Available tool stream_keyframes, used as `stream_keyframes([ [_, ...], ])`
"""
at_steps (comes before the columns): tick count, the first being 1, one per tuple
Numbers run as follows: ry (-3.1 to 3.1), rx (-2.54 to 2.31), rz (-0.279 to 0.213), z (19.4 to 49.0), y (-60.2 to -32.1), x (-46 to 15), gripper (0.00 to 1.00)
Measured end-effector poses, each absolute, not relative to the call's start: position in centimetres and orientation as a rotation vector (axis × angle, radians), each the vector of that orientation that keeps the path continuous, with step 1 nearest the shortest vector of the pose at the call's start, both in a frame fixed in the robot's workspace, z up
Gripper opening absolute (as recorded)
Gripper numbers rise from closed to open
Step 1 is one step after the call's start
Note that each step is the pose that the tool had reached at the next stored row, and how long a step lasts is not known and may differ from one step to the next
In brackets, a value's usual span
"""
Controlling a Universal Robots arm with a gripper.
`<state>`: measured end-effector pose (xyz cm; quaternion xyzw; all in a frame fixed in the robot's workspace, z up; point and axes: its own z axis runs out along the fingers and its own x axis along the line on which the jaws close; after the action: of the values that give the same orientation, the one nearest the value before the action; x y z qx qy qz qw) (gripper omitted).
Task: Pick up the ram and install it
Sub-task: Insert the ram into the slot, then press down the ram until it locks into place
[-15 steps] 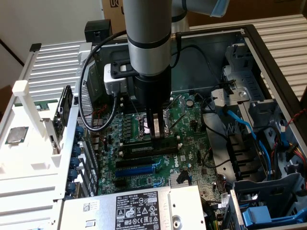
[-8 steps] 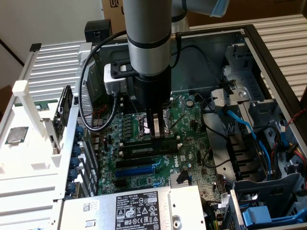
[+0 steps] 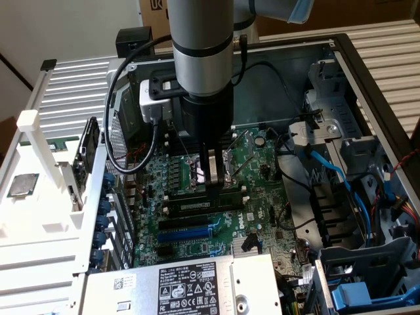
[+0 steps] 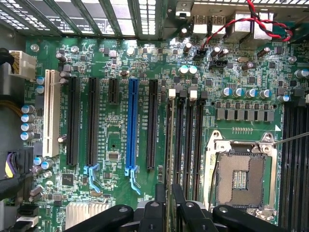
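1. You are looking into an open desktop computer case [image 3: 367,85] of grey metal lying on its side, with a green motherboard [image 3: 256,197] facing up and your silver-and-black robot arm reaching straight down into it.

2. Your tool [image 3: 211,178] stands upright over the bank of long black memory slots with white end clips [image 4: 186,130], beside the empty silver processor socket [image 4: 241,179].

3. The ram [image 3: 202,204], a long, thin dark-green memory stick with a pale label strip, lies along a slot directly beneath the tool tip. It looks seated, or nearly so; whether its end clips have latched cannot be told.

4. The tool's two black fingers [image 4: 177,205] stand parted, one on each side of the stick's thin top edge. Judging by the gaps, the tool is released, not clenched on the stick.

5. The upright pose makes sense: a stick goes into its slot only by pressing straight down along the slot's length.

6. Room is tight. Neighbouring slots lie just beside the fingers, the socket's metal frame is near on one side, and the long blue expansion slot [image 4: 132,128] lies farther off on the other. Black cables [image 3: 131,164] loop near the arm; straight up looks like the freest direction.
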<state>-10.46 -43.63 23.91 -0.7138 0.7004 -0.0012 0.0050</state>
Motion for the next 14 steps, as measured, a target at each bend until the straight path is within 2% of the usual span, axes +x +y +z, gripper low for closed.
stream_keyframes([
  [11,2.193,-2.235,-0.004,23.92,-43.63,-10.46,0.20],
  [13,2.193,-2.235,-0.004,23.92,-43.63,-10.46,0.18],
  [14,2.194,-2.235,-0.004,23.92,-43.63,-10.46,0.11],
])
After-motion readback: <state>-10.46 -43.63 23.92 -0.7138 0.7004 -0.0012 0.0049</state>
